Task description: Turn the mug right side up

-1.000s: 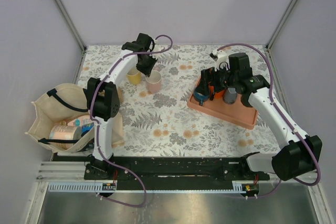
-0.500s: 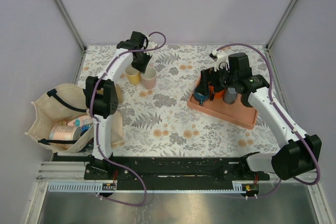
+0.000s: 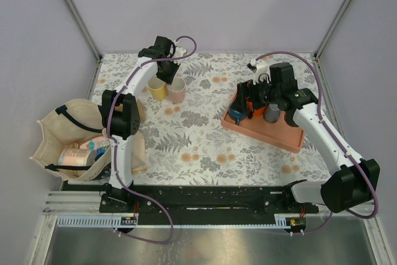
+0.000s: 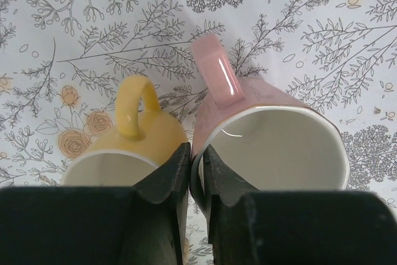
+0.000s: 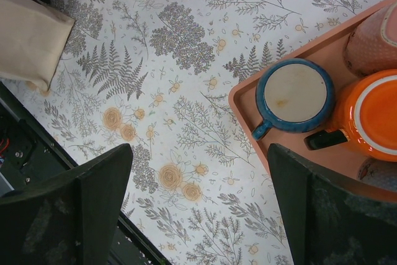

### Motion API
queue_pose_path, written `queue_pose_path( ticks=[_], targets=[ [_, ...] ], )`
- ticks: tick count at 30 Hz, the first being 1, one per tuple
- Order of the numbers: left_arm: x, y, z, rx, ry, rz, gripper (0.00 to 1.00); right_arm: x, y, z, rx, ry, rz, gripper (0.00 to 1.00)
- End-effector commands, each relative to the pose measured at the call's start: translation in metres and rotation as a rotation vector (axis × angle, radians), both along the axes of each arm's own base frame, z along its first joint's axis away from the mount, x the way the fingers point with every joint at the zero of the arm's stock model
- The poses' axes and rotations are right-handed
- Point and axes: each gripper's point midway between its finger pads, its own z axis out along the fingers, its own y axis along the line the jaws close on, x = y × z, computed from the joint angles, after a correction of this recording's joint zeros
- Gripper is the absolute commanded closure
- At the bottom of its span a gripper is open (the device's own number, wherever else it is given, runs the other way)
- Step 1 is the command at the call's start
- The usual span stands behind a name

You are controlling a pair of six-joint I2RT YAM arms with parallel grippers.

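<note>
A pink mug point(image 3: 177, 93) stands mouth up on the flowered cloth at the back left, touching a yellow mug point(image 3: 157, 89) that is also mouth up. My left gripper point(image 3: 167, 77) reaches down onto the pink mug's near rim. In the left wrist view its jaws point(image 4: 197, 153) stand narrowly about that rim, one finger inside the pink mug point(image 4: 279, 100) and one between it and the yellow mug point(image 4: 149, 134). My right gripper point(image 5: 200, 153) hangs open and empty over the cloth beside the tray point(image 5: 248, 100), near a blue mug point(image 5: 294, 94) that shows a flat cream face.
The salmon tray point(image 3: 273, 131) at the right also carries an orange pot point(image 5: 372, 113) and a grey cup point(image 3: 272, 113). A cloth bag point(image 3: 62, 134) with packets lies at the left edge. A beige cloth point(image 5: 28, 41) shows in the right wrist view.
A second ago my left gripper held the pink mug further right and nearer. It has carried it back and left to rest against the yellow mug. The right arm has not moved.
</note>
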Motion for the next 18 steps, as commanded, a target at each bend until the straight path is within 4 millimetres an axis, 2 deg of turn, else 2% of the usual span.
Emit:
queue_pose_path(
  ticks=[1, 5, 9, 12, 15, 18],
  targets=[
    [0.026, -0.001, 0.032, -0.029, -0.123, 0.018, 0.80, 0.002, 0.001, 0.006, -0.010, -0.015, 0.019, 0.00],
    [0.029, -0.003, 0.045, -0.048, -0.153, 0.016, 0.70, 0.002, 0.001, 0.007, -0.020, -0.012, 0.028, 0.00],
    [0.030, -0.005, 0.061, -0.069, -0.185, 0.032, 0.65, -0.002, 0.001, 0.007, -0.031, -0.003, 0.046, 0.00],
    [0.031, -0.007, 0.081, -0.096, -0.217, 0.045, 0.60, -0.004, -0.003, 0.012, -0.052, -0.015, 0.050, 0.00],
    [0.025, -0.008, 0.112, -0.126, -0.260, 0.059, 0.50, 0.002, -0.019, 0.013, -0.124, -0.041, -0.014, 0.00],
    [0.012, -0.008, 0.140, -0.156, -0.298, 0.053, 0.41, 0.009, -0.046, 0.003, -0.229, -0.055, -0.128, 0.00]
  ],
)
